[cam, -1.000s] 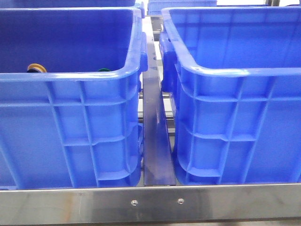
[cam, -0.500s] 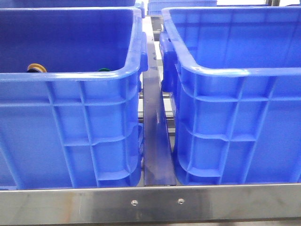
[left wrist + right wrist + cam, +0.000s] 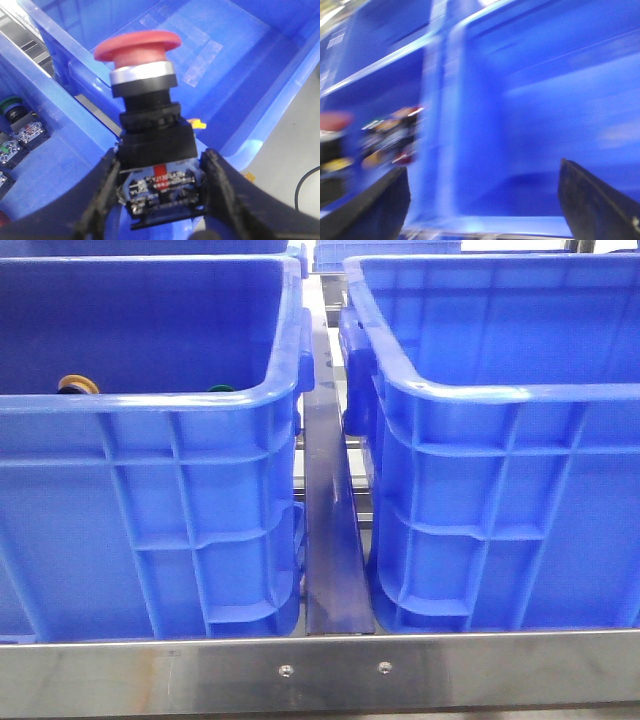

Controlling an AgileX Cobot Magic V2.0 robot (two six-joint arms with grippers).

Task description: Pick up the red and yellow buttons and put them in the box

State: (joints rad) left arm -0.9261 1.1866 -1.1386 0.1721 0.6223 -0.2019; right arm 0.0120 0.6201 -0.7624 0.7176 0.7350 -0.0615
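Observation:
My left gripper (image 3: 161,195) is shut on the dark base of the red button (image 3: 137,46), a red mushroom cap on a silver collar. It holds the button upright in the air over the inside of a blue crate (image 3: 240,75). An orange-yellow button top (image 3: 77,384) peeks over the near rim of the left crate (image 3: 150,405) in the front view. My right gripper (image 3: 482,205) is open and empty, its fingers (image 3: 375,210) wide apart above a blue crate (image 3: 535,125); that view is blurred. Neither gripper shows in the front view.
Two big blue crates, with the right crate (image 3: 500,400) beside the left one, stand on a metal frame (image 3: 330,670) with a narrow gap (image 3: 335,530) between them. A green button (image 3: 12,107) and other switch parts lie in the neighbouring crate. Blurred buttons (image 3: 390,135) show beside the right gripper.

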